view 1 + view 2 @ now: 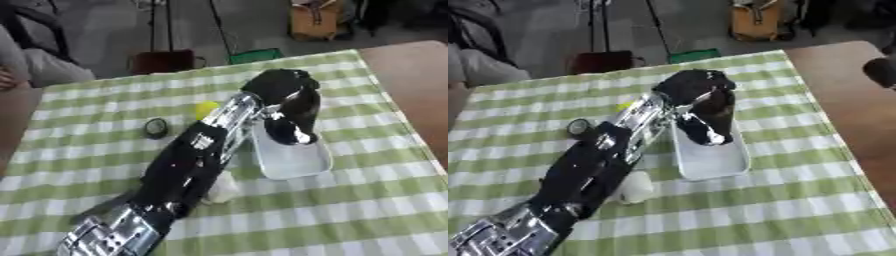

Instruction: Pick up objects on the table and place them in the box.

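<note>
You're hanging the left robot hand (293,107) over the shallow white rectangular plastic box (297,162), fingers curled downward, likely for a drop; whether they're pinching anything can't be told, and the box's visible floor is showing nothing. Still waiting on the green-and-white checked tabletop (367,200): a small yellow round object (206,108) just beside the arm, a dark ring-shaped object (157,127) further left, and a pale white lump (224,189) near the box's front corner. The right robot hand is just showing at the right edge.

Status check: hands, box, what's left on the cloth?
Left hand over the white box, fingers pointing down; grip unclear. Right hand just in view at the right edge. Yellow object, dark round object, white object on the cloth.
</note>
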Controlling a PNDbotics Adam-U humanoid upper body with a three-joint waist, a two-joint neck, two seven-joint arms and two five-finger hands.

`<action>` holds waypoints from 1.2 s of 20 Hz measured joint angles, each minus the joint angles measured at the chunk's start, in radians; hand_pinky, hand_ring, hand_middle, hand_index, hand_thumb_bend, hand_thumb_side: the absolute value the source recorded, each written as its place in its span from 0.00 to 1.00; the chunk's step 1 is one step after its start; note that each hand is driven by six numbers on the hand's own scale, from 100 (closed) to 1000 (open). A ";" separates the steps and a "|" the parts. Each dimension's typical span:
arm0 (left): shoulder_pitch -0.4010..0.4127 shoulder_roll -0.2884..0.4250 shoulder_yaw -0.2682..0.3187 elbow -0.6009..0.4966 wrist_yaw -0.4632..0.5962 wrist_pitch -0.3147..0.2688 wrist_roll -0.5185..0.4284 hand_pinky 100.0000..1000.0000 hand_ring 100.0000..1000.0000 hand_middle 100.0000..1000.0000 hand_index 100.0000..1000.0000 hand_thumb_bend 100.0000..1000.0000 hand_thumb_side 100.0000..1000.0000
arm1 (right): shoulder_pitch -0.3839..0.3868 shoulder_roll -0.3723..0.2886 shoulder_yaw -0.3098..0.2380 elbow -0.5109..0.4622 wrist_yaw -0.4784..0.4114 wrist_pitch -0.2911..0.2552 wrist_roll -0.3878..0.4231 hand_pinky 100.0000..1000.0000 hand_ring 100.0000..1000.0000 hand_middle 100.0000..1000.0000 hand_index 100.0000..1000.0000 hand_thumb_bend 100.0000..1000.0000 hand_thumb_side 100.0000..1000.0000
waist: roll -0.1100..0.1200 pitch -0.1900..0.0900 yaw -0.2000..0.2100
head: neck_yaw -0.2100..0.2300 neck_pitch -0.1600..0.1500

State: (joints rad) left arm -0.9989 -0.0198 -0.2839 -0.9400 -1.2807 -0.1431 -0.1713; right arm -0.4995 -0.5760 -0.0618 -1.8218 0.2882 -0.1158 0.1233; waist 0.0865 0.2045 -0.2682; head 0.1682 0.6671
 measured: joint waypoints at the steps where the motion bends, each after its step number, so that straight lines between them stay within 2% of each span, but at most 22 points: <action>1: 0.008 0.000 -0.002 0.010 -0.008 -0.006 0.005 0.34 0.47 0.69 0.80 0.39 0.27 | 0.003 0.000 0.000 0.000 0.000 0.000 0.000 0.50 0.55 0.65 0.84 0.68 0.50 | 0.000 0.000 0.001 | -0.002 0.000; 3: 0.017 -0.001 -0.002 0.027 -0.018 -0.019 0.027 0.59 0.65 0.77 0.85 0.60 0.52 | 0.007 0.000 -0.002 0.000 0.000 0.001 -0.001 0.50 0.55 0.65 0.84 0.68 0.50 | 0.000 0.000 0.002 | -0.003 0.000; 5: 0.021 -0.004 -0.001 0.031 -0.022 -0.029 0.067 0.79 0.81 0.86 0.88 0.79 0.76 | 0.007 0.000 -0.005 0.000 0.000 0.002 -0.002 0.50 0.55 0.65 0.84 0.68 0.50 | -0.001 0.000 0.002 | -0.004 0.000; 7: 0.022 -0.007 0.002 0.033 -0.022 -0.044 0.102 0.87 0.87 0.90 0.90 0.85 0.87 | 0.008 0.000 -0.005 0.000 0.000 0.002 -0.002 0.50 0.55 0.65 0.84 0.68 0.50 | -0.002 0.000 0.003 | -0.004 0.000; 8: 0.022 -0.007 0.005 0.033 -0.021 -0.052 0.118 0.87 0.88 0.91 0.90 0.86 0.88 | 0.008 0.000 -0.006 0.000 0.000 0.002 -0.002 0.50 0.55 0.65 0.84 0.68 0.50 | -0.003 0.000 0.004 | -0.005 0.000; 9: 0.022 -0.007 0.008 0.031 -0.019 -0.060 0.135 0.89 0.90 0.93 0.91 0.82 0.94 | 0.008 0.000 -0.006 0.000 0.000 0.002 -0.002 0.50 0.55 0.65 0.84 0.68 0.50 | -0.003 0.000 0.005 | -0.006 0.000; 12: 0.022 -0.006 0.021 -0.013 0.013 -0.074 0.208 0.89 0.91 0.94 0.92 0.79 0.97 | 0.015 0.000 -0.006 0.000 0.000 0.001 -0.003 0.50 0.55 0.65 0.84 0.68 0.50 | -0.005 0.000 0.010 | -0.010 0.000; 16: 0.022 0.031 0.033 -0.124 0.074 -0.070 0.277 0.89 0.91 0.95 0.92 0.80 0.94 | 0.017 0.000 -0.009 0.000 0.000 0.001 -0.003 0.50 0.55 0.65 0.84 0.68 0.50 | -0.010 -0.002 0.018 | -0.014 0.000; 17: 0.022 0.040 0.038 -0.157 0.094 -0.064 0.286 0.74 0.81 0.89 0.88 0.83 0.82 | 0.020 0.000 -0.010 0.000 0.000 0.001 -0.003 0.50 0.55 0.65 0.84 0.68 0.50 | -0.012 -0.003 0.021 | -0.016 0.000; 18: 0.029 0.049 0.053 -0.210 0.136 -0.054 0.309 0.74 0.81 0.89 0.88 0.83 0.82 | 0.026 0.000 -0.012 0.002 0.000 0.001 -0.004 0.50 0.55 0.65 0.84 0.68 0.50 | -0.015 -0.006 0.031 | -0.021 0.000; 19: 0.044 0.070 0.073 -0.277 0.198 -0.040 0.336 0.69 0.78 0.88 0.87 0.79 0.77 | 0.030 0.000 -0.012 0.004 0.000 0.002 -0.005 0.50 0.55 0.65 0.84 0.68 0.49 | -0.018 -0.010 0.042 | -0.026 0.001; 21: 0.106 0.134 0.113 -0.435 0.373 -0.011 0.379 0.67 0.76 0.86 0.87 0.77 0.74 | 0.043 0.000 -0.015 0.009 0.000 0.004 -0.007 0.50 0.55 0.65 0.84 0.68 0.49 | -0.027 -0.020 0.069 | -0.041 0.003; 24: 0.233 0.259 0.181 -0.656 0.664 0.023 0.390 0.66 0.75 0.85 0.87 0.73 0.72 | 0.062 0.000 -0.022 0.015 0.000 0.004 -0.011 0.50 0.55 0.65 0.84 0.68 0.49 | -0.034 -0.030 0.115 | -0.062 0.014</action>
State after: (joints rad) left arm -0.7657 0.2390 -0.1029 -1.5963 -0.6171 -0.1204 0.2184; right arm -0.4374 -0.5761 -0.0840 -1.8070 0.2883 -0.1113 0.1121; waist 0.0522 0.1747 -0.1534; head 0.1059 0.6815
